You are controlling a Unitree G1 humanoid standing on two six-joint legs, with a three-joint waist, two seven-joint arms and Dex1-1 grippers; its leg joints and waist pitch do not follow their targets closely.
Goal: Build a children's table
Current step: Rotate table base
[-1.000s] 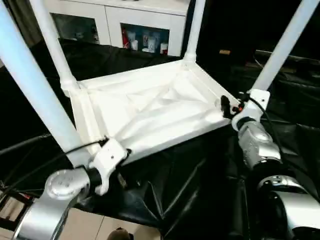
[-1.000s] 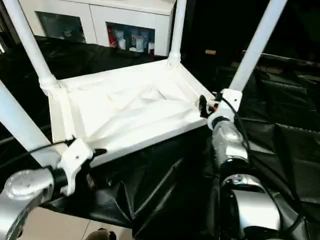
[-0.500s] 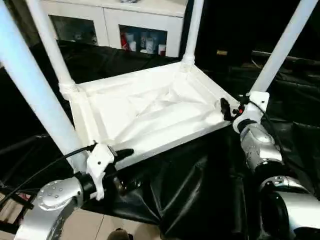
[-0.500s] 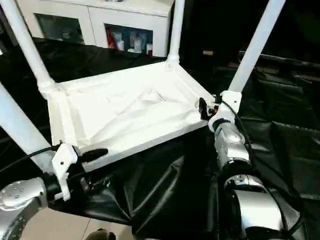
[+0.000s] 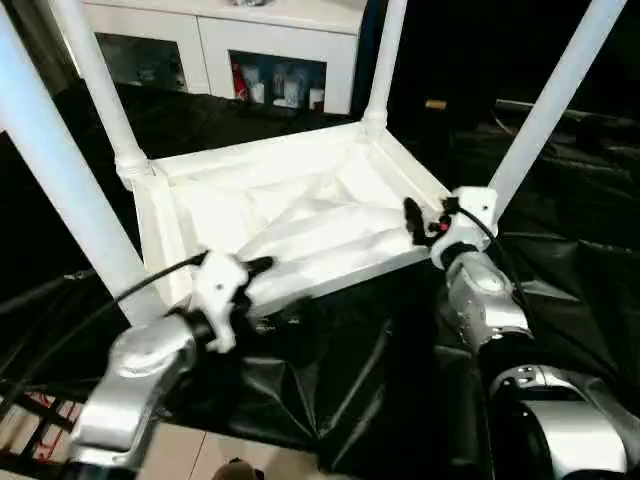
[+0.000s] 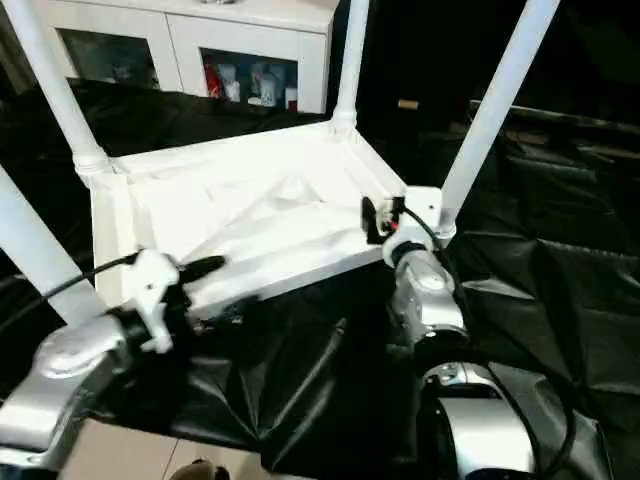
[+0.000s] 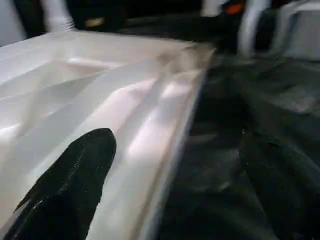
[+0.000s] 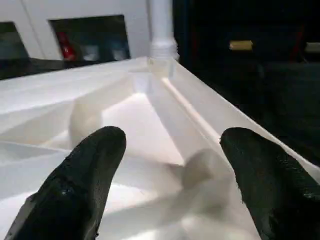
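Lying upside down on the black desk is the white table, its four legs sticking up; the left hand is open at the near edge, one finger over it; the right hand is open at the near right corner, holding nothing.

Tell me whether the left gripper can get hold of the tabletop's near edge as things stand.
Probably yes. The left gripper is open, its fingers astride the tabletop's near edge, one over the ribbed underside, the other over the black cloth. Nothing lies between.
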